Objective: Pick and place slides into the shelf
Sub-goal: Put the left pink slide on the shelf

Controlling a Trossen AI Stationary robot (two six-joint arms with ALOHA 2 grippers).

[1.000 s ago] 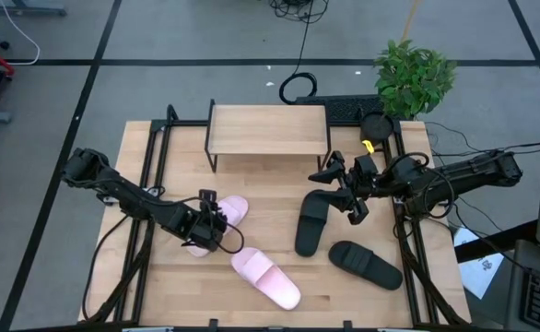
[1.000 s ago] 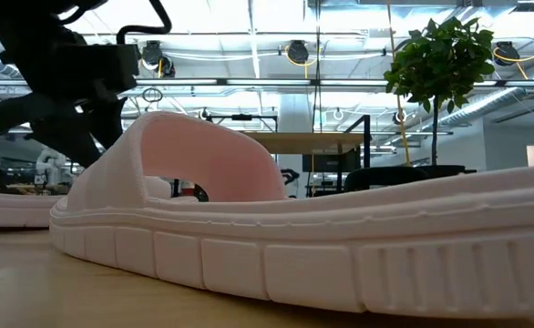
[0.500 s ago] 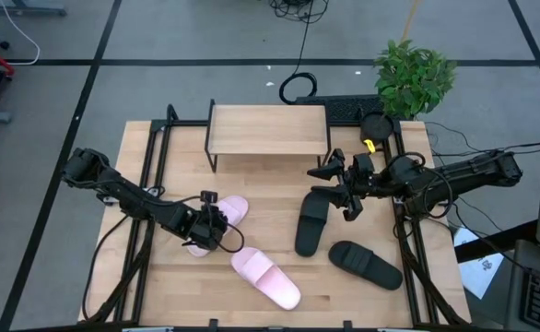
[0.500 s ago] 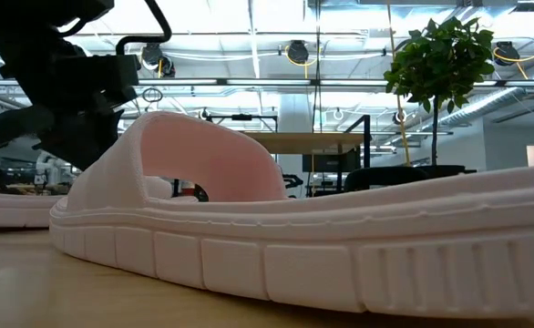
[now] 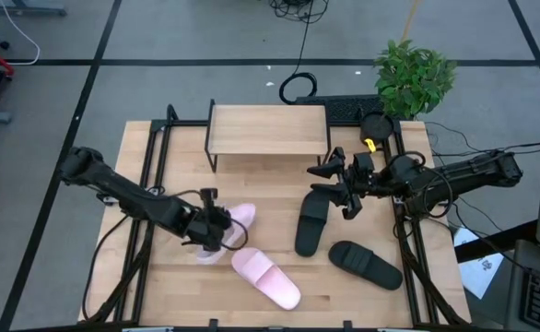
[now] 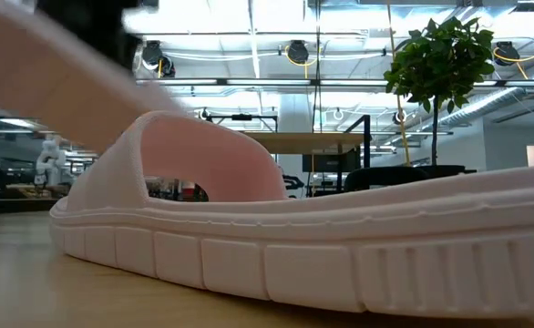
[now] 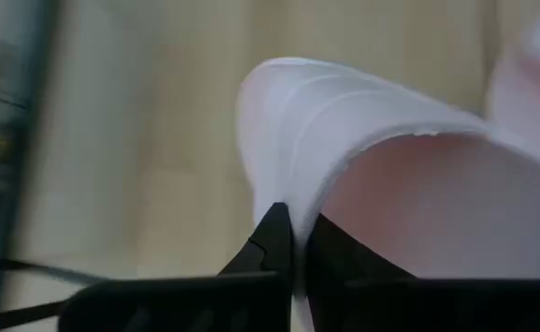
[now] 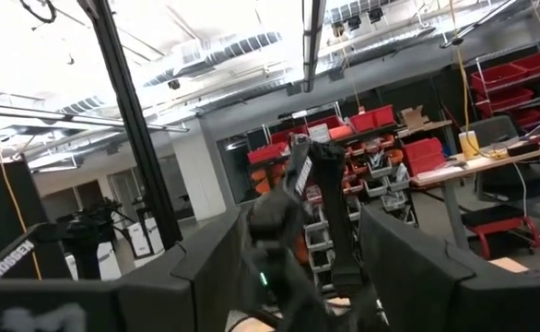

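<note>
The left tool (image 5: pixel 217 224) is closed tight on the edge of a soft pale pink slide sandal (image 5: pixel 231 222), near the front left part of the light wooden worktop (image 5: pixel 279 184). In the left wrist view its two dark fingers (image 7: pixel 275 242) pinch the thin pink edge (image 7: pixel 298 120) between them. A second pale pink slide sandal (image 5: pixel 265 277) lies flat just beside it, closer to the front edge. In the low view this second sandal (image 6: pixel 276 246) fills most of the picture and hides much of what is behind it.

The right tool (image 5: pixel 340 187) hangs with its fingers spread wide and holds nothing. It is over the top end of a matte black slide sandal (image 5: pixel 311 222). Another matte black slide sandal (image 5: pixel 365 264) lies near it, toward the front right.

The low shelf with a light wooden top and thin black legs (image 5: pixel 268 129) stands at the back of the worktop, with nothing on its top board. A green leafy plant (image 5: pixel 412 76) stands behind the right corner.

In the right wrist view, the word "TROSSEN" (image 8: pixel 5 261) shows in white on a dark part.
</note>
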